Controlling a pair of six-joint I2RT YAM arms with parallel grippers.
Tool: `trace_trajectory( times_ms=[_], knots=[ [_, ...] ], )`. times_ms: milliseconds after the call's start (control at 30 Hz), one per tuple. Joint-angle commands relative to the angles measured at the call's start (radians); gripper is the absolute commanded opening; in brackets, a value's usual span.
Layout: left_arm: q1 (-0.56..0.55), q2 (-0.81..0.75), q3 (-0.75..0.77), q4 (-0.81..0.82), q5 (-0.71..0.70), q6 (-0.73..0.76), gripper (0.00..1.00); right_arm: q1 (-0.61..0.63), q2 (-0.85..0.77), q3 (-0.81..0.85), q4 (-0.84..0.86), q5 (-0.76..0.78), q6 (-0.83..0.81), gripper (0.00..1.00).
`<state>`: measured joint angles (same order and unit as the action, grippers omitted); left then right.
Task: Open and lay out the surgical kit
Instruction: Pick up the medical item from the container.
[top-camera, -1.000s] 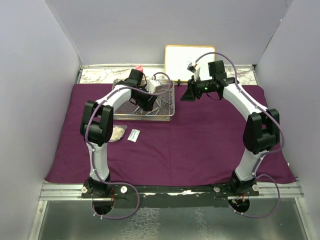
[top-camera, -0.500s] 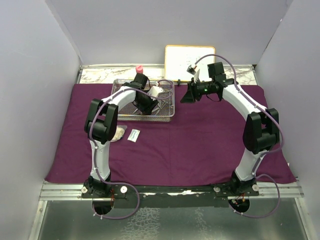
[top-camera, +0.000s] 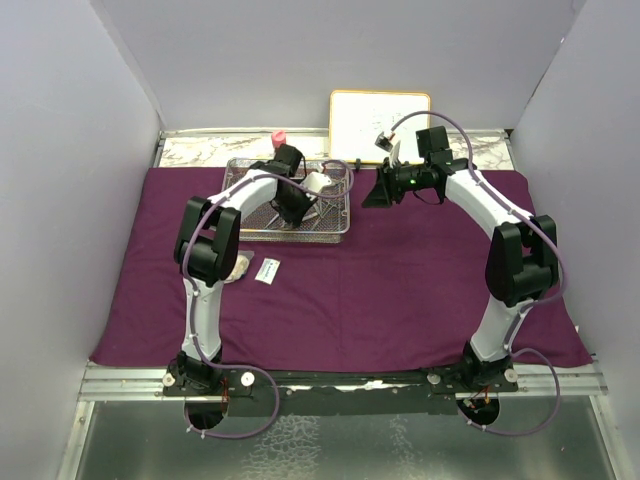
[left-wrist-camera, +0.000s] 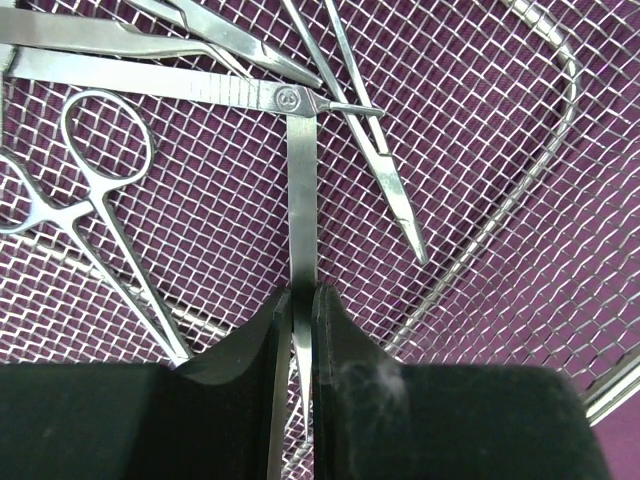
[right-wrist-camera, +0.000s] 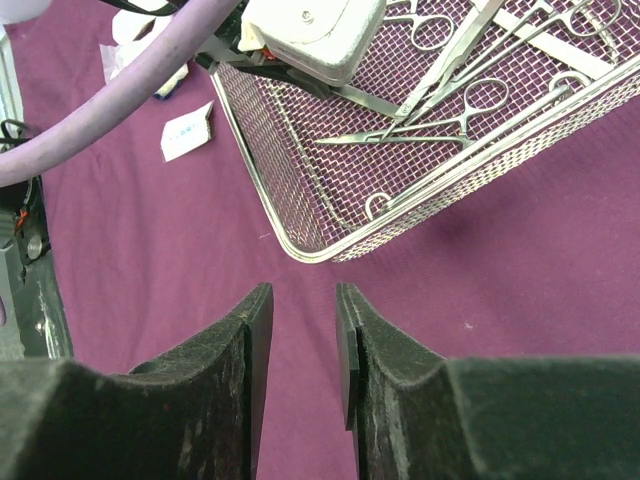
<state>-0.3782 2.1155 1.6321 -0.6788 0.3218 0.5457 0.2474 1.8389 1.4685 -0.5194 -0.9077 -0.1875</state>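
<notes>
The wire-mesh tray (top-camera: 290, 236) of the surgical kit stands at the back left of the dark purple cloth wrap (top-camera: 400, 290). My left gripper (top-camera: 297, 210) reaches down into it. In the left wrist view this gripper (left-wrist-camera: 301, 295) is shut on a flat steel instrument handle (left-wrist-camera: 301, 200) lying on the mesh, among ring-handled clamps (left-wrist-camera: 100, 190). My right gripper (top-camera: 375, 195) hovers over the cloth just right of the tray, open and empty (right-wrist-camera: 303, 295), with the tray's corner (right-wrist-camera: 300, 250) ahead of it.
A small white packet (top-camera: 267, 270) and a gauze pad (top-camera: 237, 266) lie on the cloth in front of the tray. A framed whiteboard (top-camera: 380, 115) leans at the back. A pink-capped bottle (top-camera: 279, 137) stands behind the tray. Grey walls close both sides.
My left gripper has shifted slightly down inside the tray and its jaws have closed on the flat steel handle. The right gripper has barely moved.
</notes>
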Motion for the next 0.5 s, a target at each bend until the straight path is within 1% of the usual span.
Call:
trace_trajectory(
  times_ms=[0,167,467],
  knots=[
    [-0.005,0.003,0.056,-0.051,-0.044,0.054,0.00,-0.007,0.011,-0.007,0.017,-0.035,-0.004,0.31],
    [-0.006,-0.058,0.072,-0.058,-0.077,0.118,0.00,-0.007,0.005,-0.007,0.020,-0.035,-0.007,0.31],
    [-0.005,-0.169,0.051,-0.075,-0.073,0.217,0.00,-0.007,-0.017,-0.016,0.033,-0.041,-0.003,0.32]
  ],
)
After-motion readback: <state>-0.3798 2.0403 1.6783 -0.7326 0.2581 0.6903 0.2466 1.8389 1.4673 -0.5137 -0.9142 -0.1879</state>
